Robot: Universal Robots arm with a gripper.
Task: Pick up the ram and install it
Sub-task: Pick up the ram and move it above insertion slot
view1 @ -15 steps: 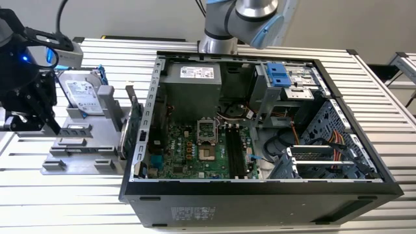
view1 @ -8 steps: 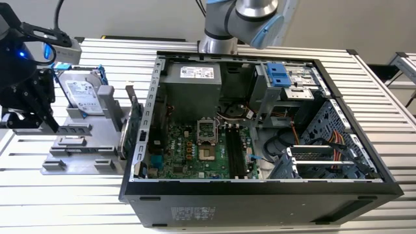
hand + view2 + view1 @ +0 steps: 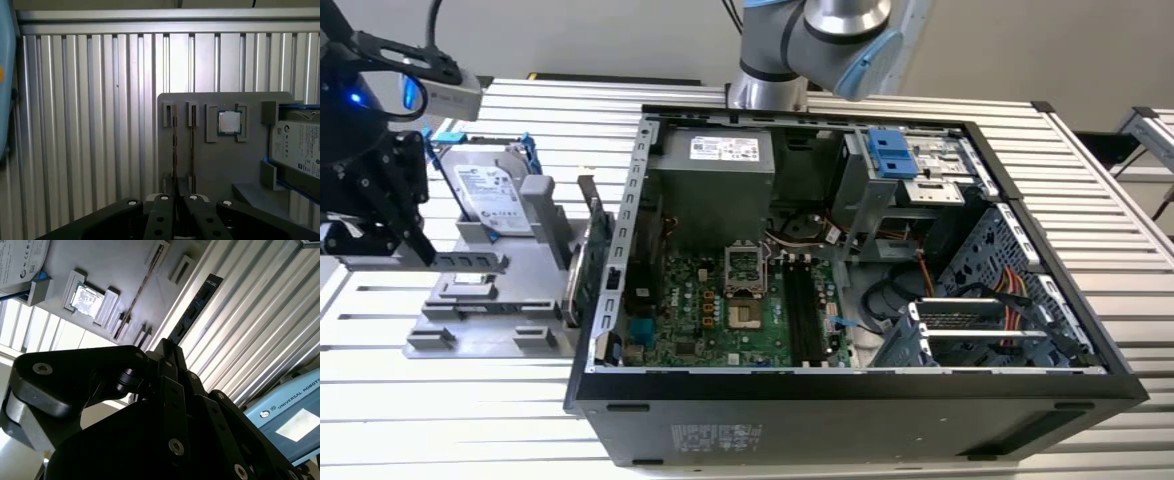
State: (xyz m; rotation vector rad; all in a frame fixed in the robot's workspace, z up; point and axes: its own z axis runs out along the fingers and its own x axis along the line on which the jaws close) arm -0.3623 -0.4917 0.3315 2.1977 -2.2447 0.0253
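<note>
My black gripper (image 3: 167,347) was clamped on one end of the long, narrow dark-blue ram stick (image 3: 192,310) with black chips, holding it above the ribbed aluminium table (image 3: 260,315), beside the grey plastic parts holder (image 3: 115,270), apart from the open black computer case (image 3: 854,400).

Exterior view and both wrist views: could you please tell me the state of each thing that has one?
gripper: shut on the ram.
ram: held between the fingers.
computer case: open, side panel off.
memory slots: empty.
hard drive: standing in the gray holder.
</note>
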